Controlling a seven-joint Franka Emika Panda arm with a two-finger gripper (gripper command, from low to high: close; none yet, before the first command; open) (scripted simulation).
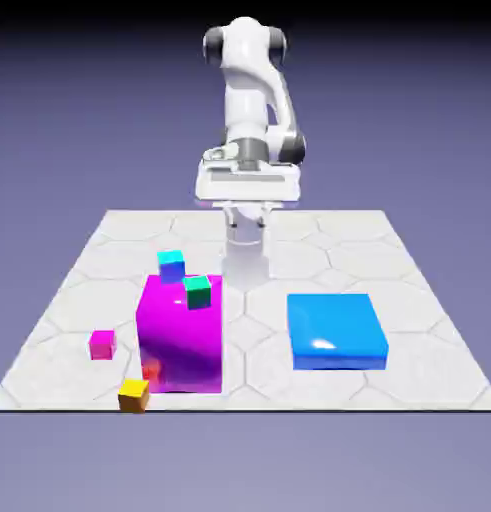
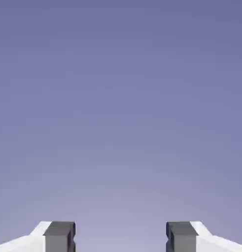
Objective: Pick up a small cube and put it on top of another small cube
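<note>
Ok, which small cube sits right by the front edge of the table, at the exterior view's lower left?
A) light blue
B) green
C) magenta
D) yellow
D: the yellow cube is right at the front edge, just off the near corner of the big magenta block.

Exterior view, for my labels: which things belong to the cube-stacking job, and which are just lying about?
Job: gripper; pink cube; plus light-blue cube, green cube or yellow cube, unclear which.

Lying about: large magenta block; flat blue block.
</note>
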